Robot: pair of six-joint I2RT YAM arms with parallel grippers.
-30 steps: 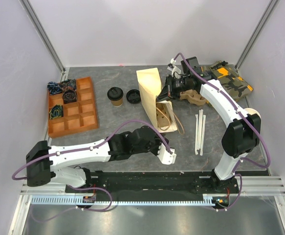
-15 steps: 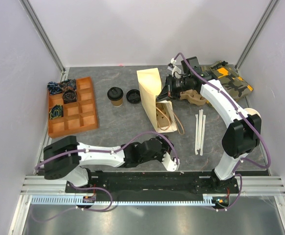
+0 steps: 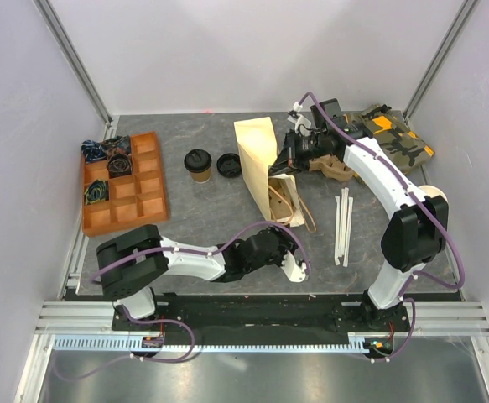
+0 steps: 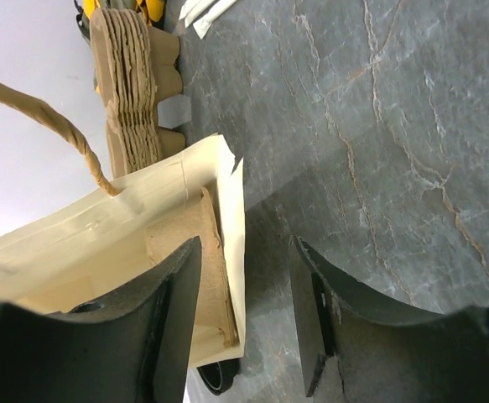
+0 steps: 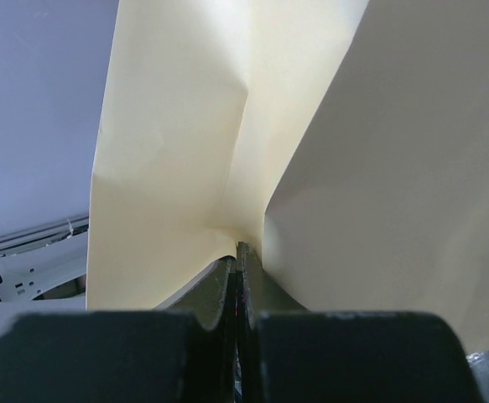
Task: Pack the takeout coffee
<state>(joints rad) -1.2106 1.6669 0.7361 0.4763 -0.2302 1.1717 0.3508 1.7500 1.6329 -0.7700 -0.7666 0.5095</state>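
Grey veined bench [image 3: 202, 220] boxed in by pale panel walls

The bench top is dark grey with thin pale cracks like stone, seen close in the left wrist view [image 4: 395, 126]. A plain lilac-white back wall [image 3: 252, 50], left wall [image 3: 22, 143] and right wall [image 3: 483, 143] enclose it. Slanting aluminium posts [image 3: 72, 59] stand in the two far corners. A slotted aluminium rail [image 3: 252, 342] runs along the near edge, with brushed metal sheet [image 3: 252, 379] below it. The light is even and soft, and shadows are faint.

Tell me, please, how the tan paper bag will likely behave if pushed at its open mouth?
Probably floppy: the paper bag creases sharply where the right jaws pinch it. It is likely light enough to slide or collapse when pushed, since only that pinch seems to hold it up.
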